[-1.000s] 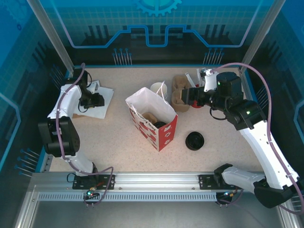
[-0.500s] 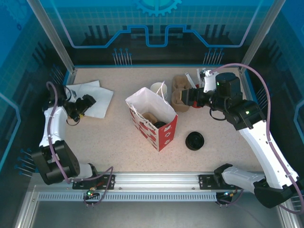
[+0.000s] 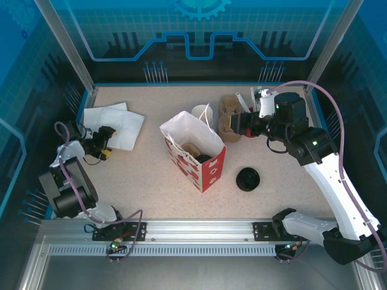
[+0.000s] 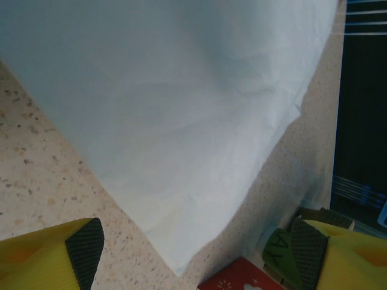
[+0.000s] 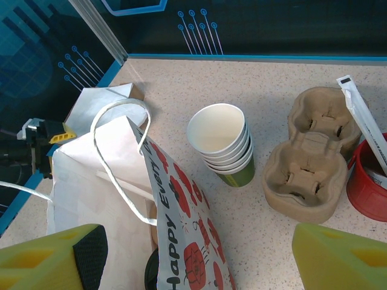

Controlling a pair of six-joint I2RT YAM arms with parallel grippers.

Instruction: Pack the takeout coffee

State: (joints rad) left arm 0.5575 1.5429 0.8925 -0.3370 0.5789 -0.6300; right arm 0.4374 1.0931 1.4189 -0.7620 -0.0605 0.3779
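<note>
A red-and-white gift bag (image 3: 199, 158) stands open mid-table. Inside it I see a brown cardboard carrier (image 3: 191, 148) and a round black lid (image 3: 204, 158), also low in the right wrist view (image 5: 150, 273); this looks like the takeout coffee, its cup wall hidden by the bag. My right gripper (image 3: 237, 124) hovers open to the right of the bag, its fingers (image 5: 91, 254) spread high above the table with nothing between them. My left gripper (image 3: 106, 145) is open at the far left, just off the corner of the white napkins (image 4: 175, 109).
A stack of lidless green cups (image 5: 227, 145) stands behind the bag. An empty pulp carrier (image 5: 308, 163) and a red cup with sachets (image 5: 369, 181) lie at the back right. A loose black lid sits right of the bag. Blue walls ring the table.
The left gripper opened, let go of the napkin and drew back toward the left near side; the napkin now lies flat. The right arm has not moved.
</note>
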